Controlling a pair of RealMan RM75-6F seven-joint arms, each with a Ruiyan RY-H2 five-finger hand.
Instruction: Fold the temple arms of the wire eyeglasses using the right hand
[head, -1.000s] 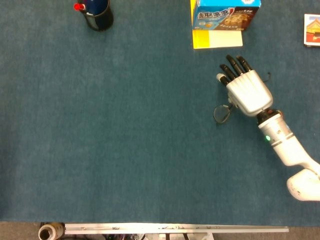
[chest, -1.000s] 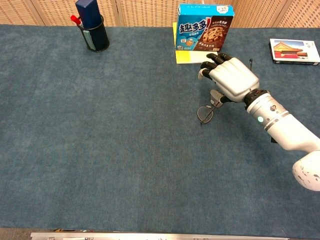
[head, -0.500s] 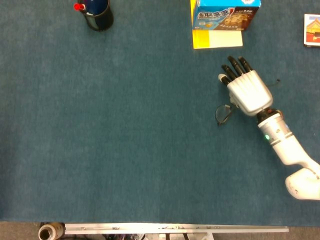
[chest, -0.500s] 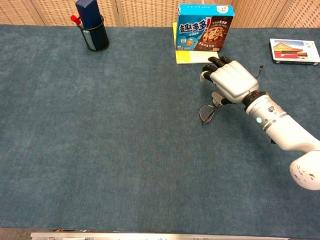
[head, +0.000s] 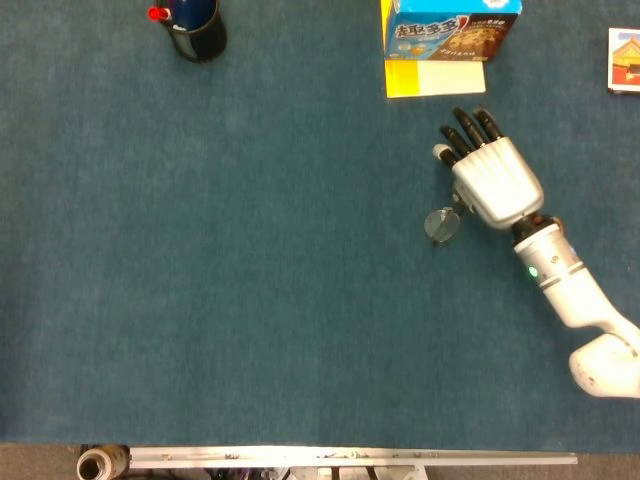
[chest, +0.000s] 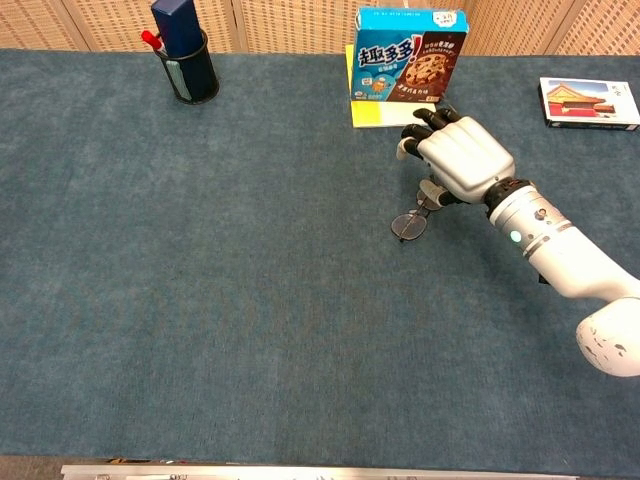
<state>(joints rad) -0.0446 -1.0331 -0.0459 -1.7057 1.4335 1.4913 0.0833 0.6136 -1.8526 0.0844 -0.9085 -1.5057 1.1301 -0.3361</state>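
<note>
Right robot hand (head: 492, 183) lies palm-down over the wire eyeglasses (head: 441, 224), fingers reaching toward 11 o'clock, partly curled; whether anything is pinched under the palm cannot be told from either view. Left robot hand not in view. Only one round lens, part of the other and a bit of frame show at the hand's 7 o'clock edge, on the blue bench (head: 250, 260); the rest, both temples included, is hidden beneath the hand. Judgement: the eyeglasses are very light, thin wire that bends easily, lenses scratchable, likely to skid on the cloth. Best held by steadying the frame front near the hinge and pushing each temple close to its hinge, gently. Cookie box (head: 450, 30) sits at 12 o'clock, well apart.
</note>
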